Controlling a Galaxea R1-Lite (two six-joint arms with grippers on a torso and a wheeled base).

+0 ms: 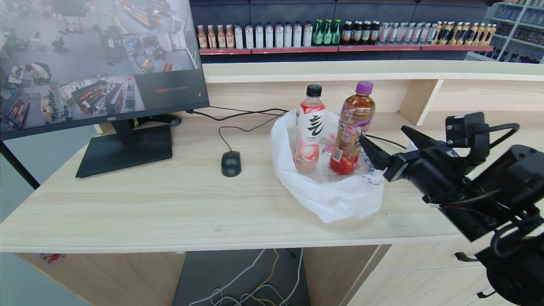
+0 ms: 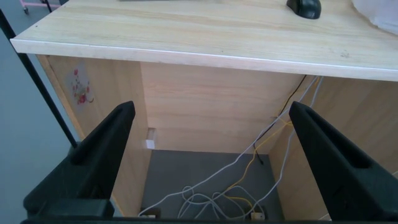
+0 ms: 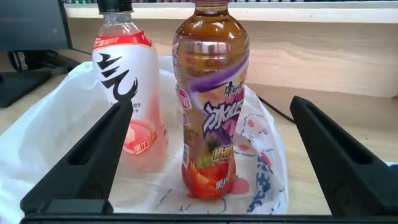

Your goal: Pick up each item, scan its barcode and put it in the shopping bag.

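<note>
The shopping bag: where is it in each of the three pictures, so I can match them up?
Head view: the shopping bag lies on the counter, right of the mouse, around two bottles.
Left wrist view: a white edge of it, past the mouse.
Right wrist view: it spreads around the two bottles.
Shared landmark: the wooden counter.

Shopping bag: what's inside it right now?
Two upright bottles stand in the shopping bag: a pink-labelled bottle, black cap, and an amber tea bottle, purple cap. The floor behind its crumpled front wall is covered.
</note>
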